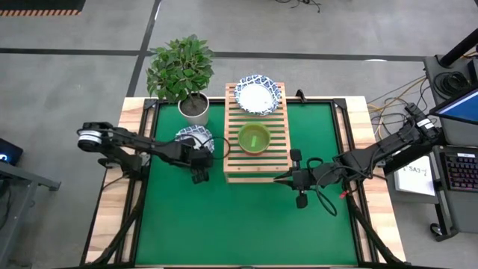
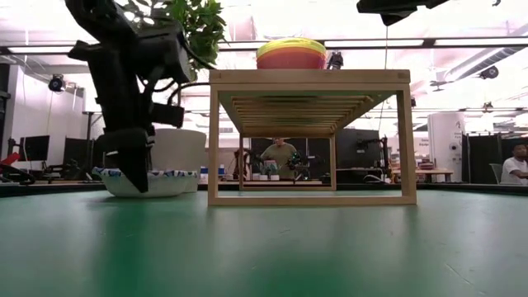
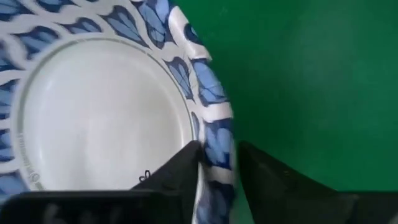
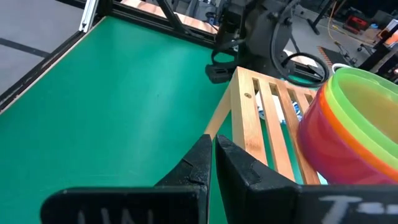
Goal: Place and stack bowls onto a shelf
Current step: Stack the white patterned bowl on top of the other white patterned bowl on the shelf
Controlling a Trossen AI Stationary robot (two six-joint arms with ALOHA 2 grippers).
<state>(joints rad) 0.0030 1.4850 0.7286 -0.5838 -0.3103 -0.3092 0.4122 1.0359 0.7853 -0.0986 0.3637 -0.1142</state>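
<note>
The room around the rig is an open workshop with a grey floor; in the low view, desks, monitors and a seated person [image 2: 280, 155] show beyond the counter's far edge, another person [image 2: 517, 165] at 3 o'clock. The counter [image 1: 127, 217] is pale wood, covered by a green mat [image 1: 246, 220]. On the mat, centre toward 12 o'clock, stands the slatted wooden shelf [image 1: 256, 163]. At 11 o'clock a leafy plant [image 1: 179, 69] sits in a white pot [image 1: 196, 110].

On the shelf's 12 o'clock end lies a blue-rimmed bowl [image 1: 257, 96]; just toward 6 o'clock from it sits the stack of plastic bowls [image 1: 254, 139], green on top from above. A second blue-rimmed bowl [image 1: 193, 138] rests on the mat at 9 o'clock of the shelf.

The left gripper [image 1: 199, 158] is closing on that bowl's rim, one finger inside, one outside. The right gripper [image 1: 287, 179], fingers closed on nothing, hangs by the shelf's 5 o'clock corner.
</note>
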